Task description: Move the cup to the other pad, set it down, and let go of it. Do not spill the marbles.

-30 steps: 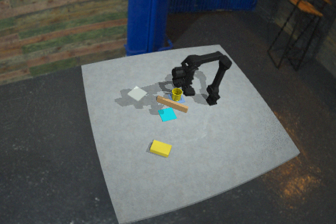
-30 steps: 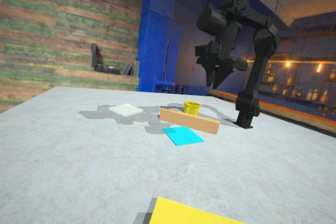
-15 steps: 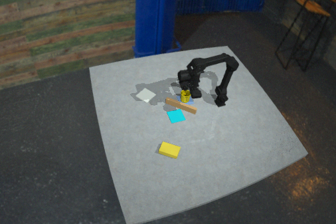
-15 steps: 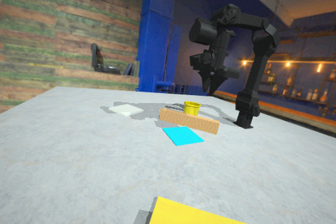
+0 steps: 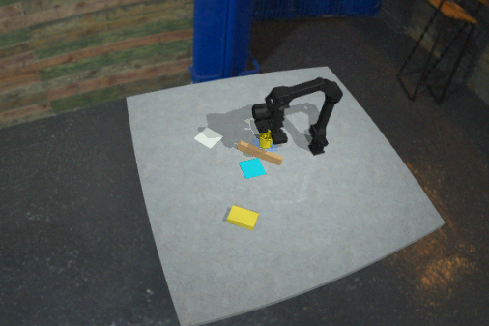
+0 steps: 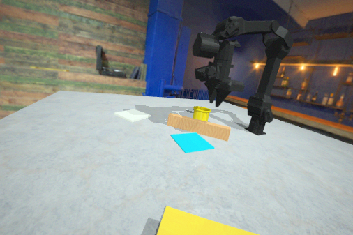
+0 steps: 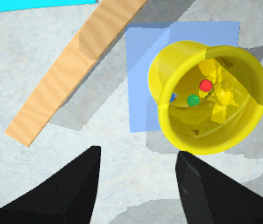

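Observation:
A yellow cup [image 5: 265, 140] [image 6: 201, 114] [image 7: 157, 75] stands upright on the blue pad [image 7: 141, 100], behind a wooden bar. Inside it, in the wrist view, show a red marble [image 7: 206, 85], a green marble [image 7: 193, 100] and part of a blue one. The cyan pad [image 5: 252, 168] [image 6: 192, 143] [image 7: 37, 5] lies bare on the near side of the bar. My gripper [image 6: 215, 104] [image 7: 138, 150] is partly open with nothing between its fingers. It hangs above the table beside the cup; in the wrist view the right fingertip is just below the cup's rim.
The wooden bar [image 5: 259, 153] [image 6: 199, 127] [image 7: 67, 75] stands between the blue pad and the cyan pad. A white square [image 5: 208, 137] [image 6: 132, 115] lies left of the bar. A yellow block [image 5: 243, 218] [image 6: 199, 224] lies nearer the front of the table.

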Available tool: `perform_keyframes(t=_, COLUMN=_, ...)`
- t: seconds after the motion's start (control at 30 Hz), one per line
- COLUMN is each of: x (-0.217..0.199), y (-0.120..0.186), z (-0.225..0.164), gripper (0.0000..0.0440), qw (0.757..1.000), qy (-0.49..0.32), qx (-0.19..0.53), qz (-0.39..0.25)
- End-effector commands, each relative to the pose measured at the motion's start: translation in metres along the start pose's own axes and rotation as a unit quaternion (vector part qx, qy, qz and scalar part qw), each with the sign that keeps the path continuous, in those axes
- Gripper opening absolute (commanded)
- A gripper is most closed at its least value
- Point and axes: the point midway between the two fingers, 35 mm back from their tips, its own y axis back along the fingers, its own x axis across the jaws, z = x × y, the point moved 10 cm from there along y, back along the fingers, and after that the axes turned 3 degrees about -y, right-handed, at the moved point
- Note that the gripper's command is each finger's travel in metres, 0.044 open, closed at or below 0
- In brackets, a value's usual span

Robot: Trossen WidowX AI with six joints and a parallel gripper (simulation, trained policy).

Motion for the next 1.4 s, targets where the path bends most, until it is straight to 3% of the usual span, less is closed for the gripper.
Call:
perform_keyframes(t=0.0, x=-0.004, y=-0.008, z=0.001, gripper=0.0174, qw=1.0, qy=0.006, qx=0.004, qz=-0.003)
perform_keyframes(t=0.87, x=-0.017, y=-0.076, z=0.007, gripper=0.0192, qw=0.996, qy=0.092, qx=0.014, qz=0.002)
perform_keyframes(t=1.2, x=-0.018, y=-0.082, z=0.014, gripper=0.0006, qw=0.989, qy=0.148, qx=-0.002, qz=-0.003)
perform_keyframes(t=1.37, x=-0.02, y=-0.072, z=0.019, gripper=0.0023, qw=0.987, qy=0.161, qx=-0.02, qz=-0.003)
